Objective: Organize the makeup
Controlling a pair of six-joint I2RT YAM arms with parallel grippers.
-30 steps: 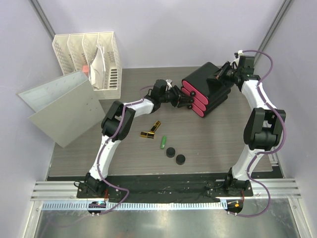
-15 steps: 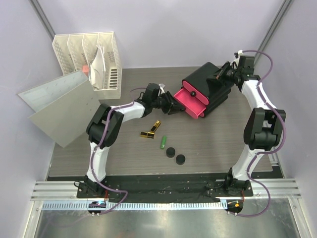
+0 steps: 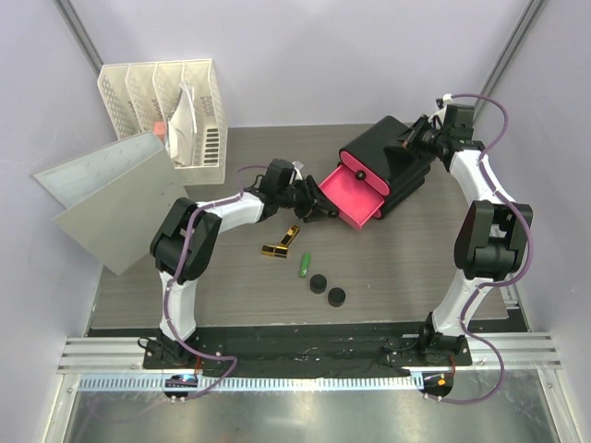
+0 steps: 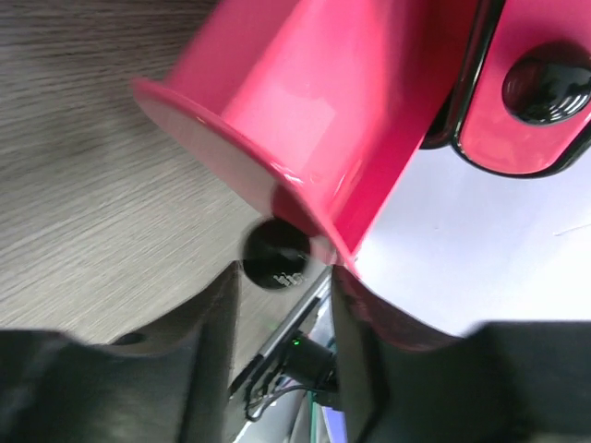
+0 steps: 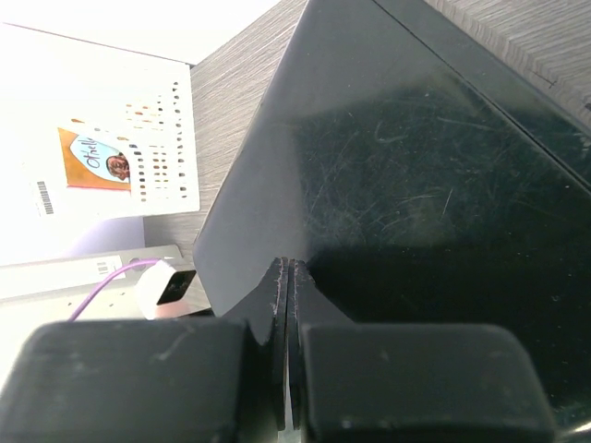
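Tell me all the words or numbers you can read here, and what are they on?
"Othel…": orange label by the white rack, cursive, rest unclear.
The barcode beside it: digits too small to read.
Pale marks on the black knob: blurred, unreadable.
Nothing else is readable.

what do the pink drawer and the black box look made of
Pink drawer: likely glossy moulded plastic; smooth, with bright reflections along its rim. Black box: probably hard shiny plastic or acrylic; fine scratches and reflections show on its top.
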